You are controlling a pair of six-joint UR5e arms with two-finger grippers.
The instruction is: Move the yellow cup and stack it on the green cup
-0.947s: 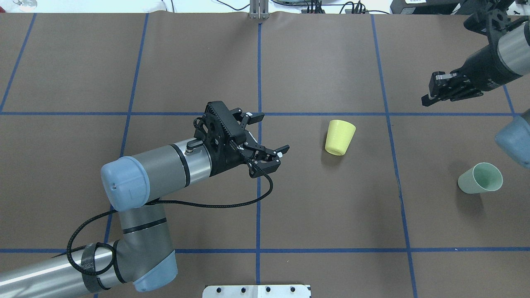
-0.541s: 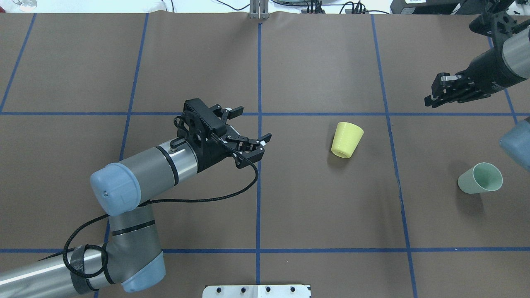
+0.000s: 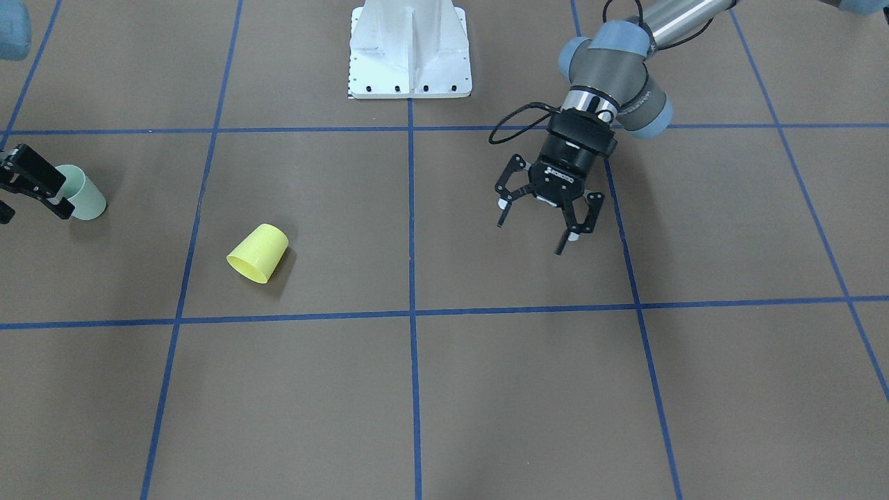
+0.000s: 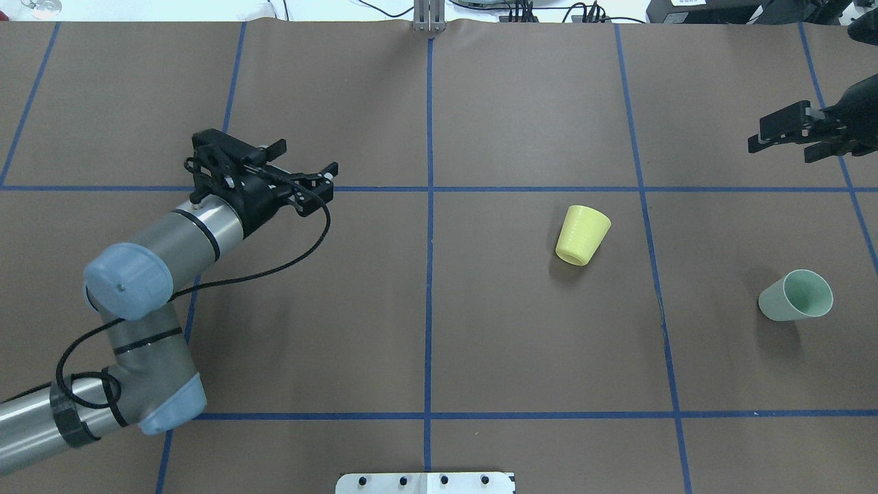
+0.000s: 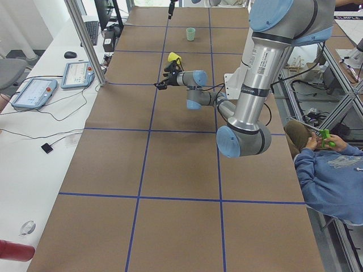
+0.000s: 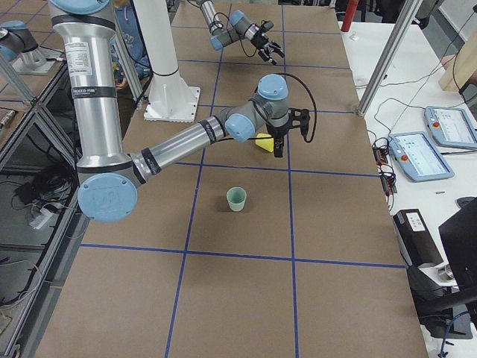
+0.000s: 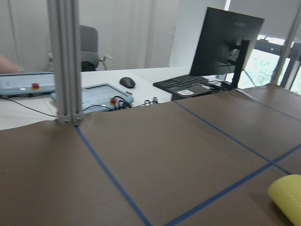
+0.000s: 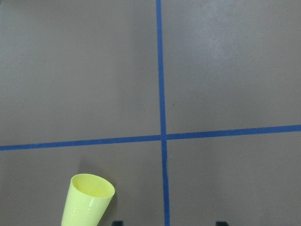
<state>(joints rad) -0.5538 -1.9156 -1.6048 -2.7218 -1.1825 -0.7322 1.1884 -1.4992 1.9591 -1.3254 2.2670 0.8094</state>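
Note:
The yellow cup (image 4: 583, 235) lies on its side on the brown table, right of the middle; it also shows in the front view (image 3: 258, 253) and the right wrist view (image 8: 87, 200). The green cup (image 4: 796, 295) stands upright at the right, mouth up, apart from the yellow one. My left gripper (image 4: 305, 165) is open and empty, far to the left of the yellow cup, and also shows in the front view (image 3: 535, 232). My right gripper (image 4: 789, 134) is open and empty at the far right, beyond the green cup (image 3: 83, 198).
The white base plate (image 3: 410, 48) sits at the robot's side of the table. An aluminium post (image 4: 429, 17) and cables stand at the far edge. Blue tape lines grid the table. Desks with tablets (image 5: 34, 90) flank it, and a seated person (image 5: 332, 170) shows.
My left arm has drawn back to the left, away from the yellow cup. The yellow cup has rolled a little to the right. My right gripper has moved farther right and away.

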